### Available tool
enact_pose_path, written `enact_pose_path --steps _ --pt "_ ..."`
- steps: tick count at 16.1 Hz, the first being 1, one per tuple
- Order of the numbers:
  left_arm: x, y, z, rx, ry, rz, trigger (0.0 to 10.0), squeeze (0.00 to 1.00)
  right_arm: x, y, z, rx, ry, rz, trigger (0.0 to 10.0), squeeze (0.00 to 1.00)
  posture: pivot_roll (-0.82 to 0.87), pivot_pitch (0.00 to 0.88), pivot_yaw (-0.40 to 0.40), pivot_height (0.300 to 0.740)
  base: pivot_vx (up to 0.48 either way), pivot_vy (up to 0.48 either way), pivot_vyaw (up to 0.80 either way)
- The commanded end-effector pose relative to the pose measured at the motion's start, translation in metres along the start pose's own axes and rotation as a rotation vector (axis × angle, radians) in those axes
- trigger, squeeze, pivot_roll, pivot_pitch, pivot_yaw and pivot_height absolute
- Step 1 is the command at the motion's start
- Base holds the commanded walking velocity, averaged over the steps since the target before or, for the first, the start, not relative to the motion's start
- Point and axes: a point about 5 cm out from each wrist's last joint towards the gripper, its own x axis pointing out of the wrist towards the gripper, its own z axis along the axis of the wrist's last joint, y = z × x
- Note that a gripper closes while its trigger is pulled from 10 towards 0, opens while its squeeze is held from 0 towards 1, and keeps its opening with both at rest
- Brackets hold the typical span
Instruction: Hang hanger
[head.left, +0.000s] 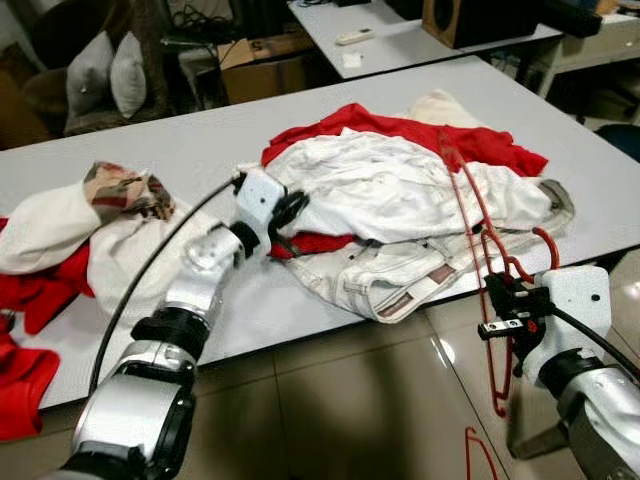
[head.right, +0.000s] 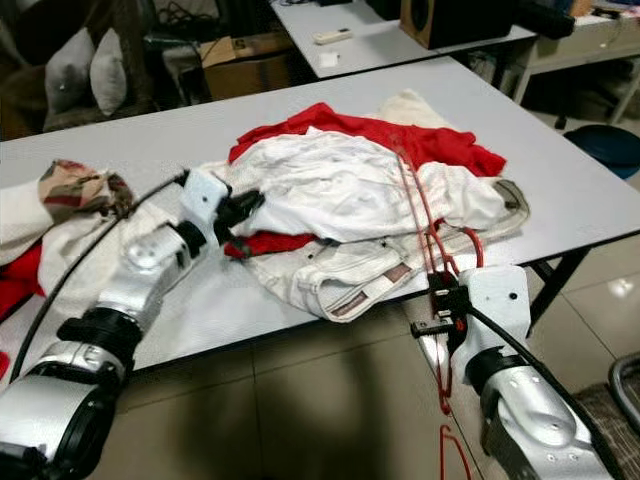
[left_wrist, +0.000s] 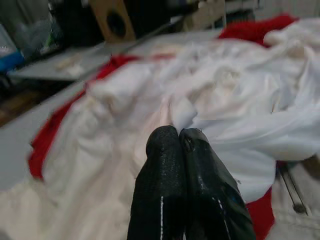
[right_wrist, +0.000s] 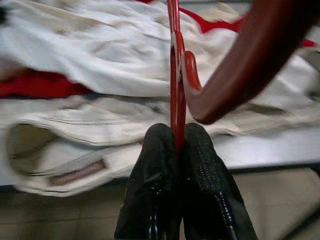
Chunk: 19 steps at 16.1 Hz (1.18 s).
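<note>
Jaws of the right gripper (right_wrist: 176, 145) clench the red hanger (head.left: 478, 215), which leans from worktop edge onto the white garment (head.left: 385, 185) (presumably for threading), while the left gripper (left_wrist: 179, 137), jaws pressed together, seems to pin cloth.

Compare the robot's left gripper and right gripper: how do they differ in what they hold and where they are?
The right gripper is shut on the red hanger, off the table's near edge, above the floor; the left gripper is shut on a pinch of the white garment. The left gripper reaches over the table to the white garment, while the right gripper stays beside the pile. Both have black fingers pressed together.
</note>
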Motion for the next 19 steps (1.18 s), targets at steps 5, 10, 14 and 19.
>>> enact_pose_path --steps 5,10,14,19 --pt "-0.008 0.006 0.030 0.080 -0.114 -0.056 0.0 0.00 -0.015 0.012 0.005 -0.103 -0.002 0.256 10.0 0.00 -0.09 0.044 0.147 0.740 0.000 0.000 0.00" --pt "-0.026 -0.022 0.042 0.187 -0.213 -0.176 0.0 0.00 -0.017 0.007 -0.002 0.029 0.068 0.329 10.0 0.00 -0.09 0.046 0.147 0.740 0.000 0.000 0.00" --pt "-0.040 -0.022 0.049 0.272 -0.233 -0.085 0.0 0.00 -0.014 0.002 -0.009 0.205 0.139 0.407 10.0 0.00 -0.08 0.048 0.110 0.740 0.000 0.000 0.00" --pt "-0.041 -0.020 0.053 0.256 -0.232 -0.002 0.0 0.00 -0.016 0.006 -0.016 0.212 0.225 0.483 10.0 0.00 -0.08 0.038 0.099 0.740 0.000 0.000 0.00"
